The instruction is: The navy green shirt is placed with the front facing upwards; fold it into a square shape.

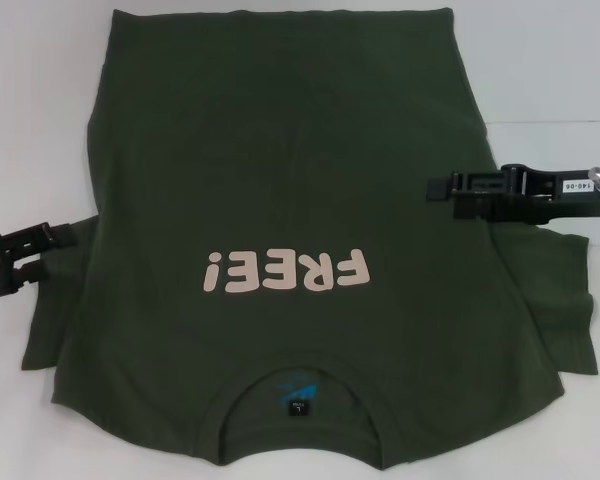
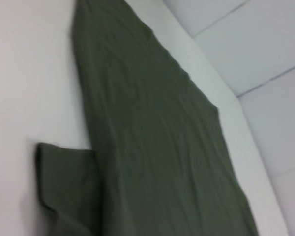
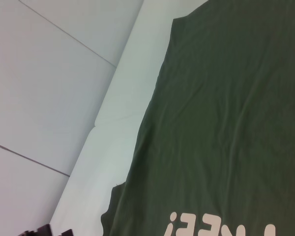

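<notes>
I see the navy green shirt [image 1: 280,230] lying flat and face up on the white table [image 1: 540,60]. It fills the middle of the head view, with the collar at the bottom edge and the hem at the top. The pink "FREE!" print [image 1: 285,270] reads upside down from my side. No fold is made yet, I judge: both sleeves are spread out to the sides and the body shows its full length. So the whole folding is left to do.

The left gripper [image 1: 20,255] is at the middle left edge of the head view, just beside the left sleeve. The right gripper [image 1: 480,190] is at the middle right, over the side seam of the shirt. Both claws are wide open, and neither seems to hold cloth.

The head view alone shows the blue neck label [image 1: 298,395] and both arms. The left wrist view shows the shirt's long side edge and a sleeve [image 2: 64,187] with its end a little curled. The right wrist view shows the same edge and part of the print near its bottom.
</notes>
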